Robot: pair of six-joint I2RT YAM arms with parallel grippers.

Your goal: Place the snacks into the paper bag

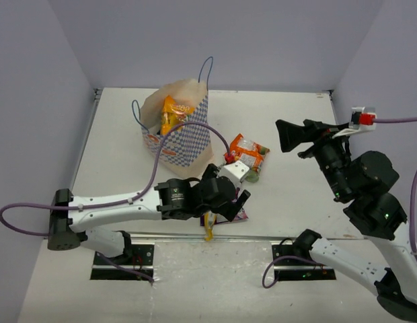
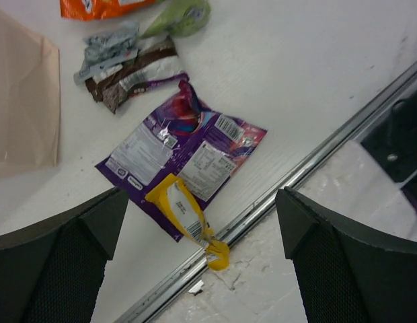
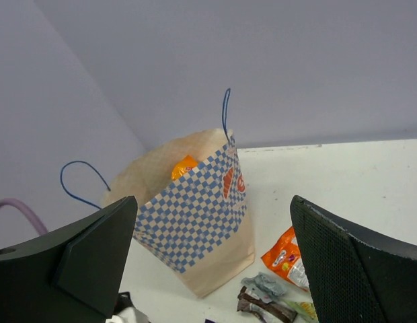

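**A:** What is the biggest thing on the table (image 1: pixel 302 195)?

**B:** The paper bag (image 1: pixel 185 138). It stands upright toward the far left, mouth open, with both blue cord handles sticking up. A yellow-orange bag (image 1: pixel 173 113) sits inside it and shows above the rim.

**A:** And the 2 arms?

**B:** The left gripper (image 2: pixel 200 195) hangs low near the front edge, pointing down, with its fingers spread wide and nothing between them. The right gripper (image 3: pixel 212 202) is raised well off to the right and faces the paper bag. Its fingers are also apart and hold nothing.

**A:** Which snacks lie outside the bag?

**B:** A purple packet (image 2: pixel 215 145) lies flat, label side up, right under the left gripper. An orange packet (image 1: pixel 249 153) lies to the right of the paper bag, near it but not touching. A small yellow packet (image 2: pixel 181 208) rests partly on the purple packet's near corner, with its end over the metal rail (image 2: pixel 309 165) at the table's edge.

**A:** Anything smaller?

**B:** A dark brown bar (image 2: pixel 138 74) lies between the purple and orange packets, with a crumpled grey wrapper (image 2: pixel 104 47) touching it.
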